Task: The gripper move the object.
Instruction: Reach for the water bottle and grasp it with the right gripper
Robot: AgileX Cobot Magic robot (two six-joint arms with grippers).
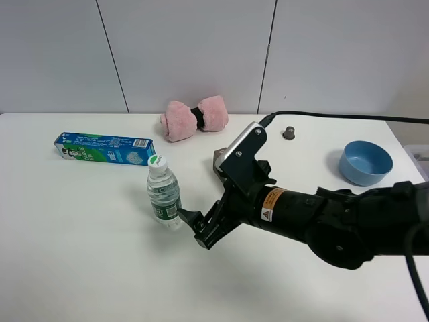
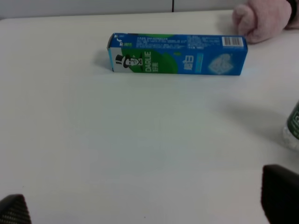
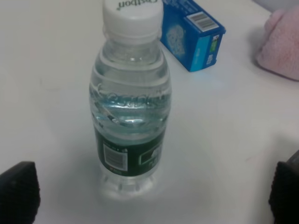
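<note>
The clear water bottle (image 1: pixel 163 194) with a white cap and green label stands upright on the white table (image 1: pixel 80 255). It fills the right wrist view (image 3: pixel 131 107), and its edge shows in the left wrist view (image 2: pixel 293 128). My right gripper (image 1: pixel 193 228) reaches in from the right. It is open, with its fingers (image 3: pixel 18 191) spread wide, and the bottle stands just ahead of them, not gripped. My left gripper (image 2: pixel 147 205) is open and empty over bare table; its arm is out of the high view.
A blue-green toothpaste box (image 1: pixel 104 149) lies behind and left of the bottle. A pink rolled towel (image 1: pixel 194 119) is at the back. A brown box (image 1: pixel 219 161) is partly hidden behind my right arm. A blue bowl (image 1: pixel 365 162) and a small grey knob (image 1: pixel 289 132) sit at the right.
</note>
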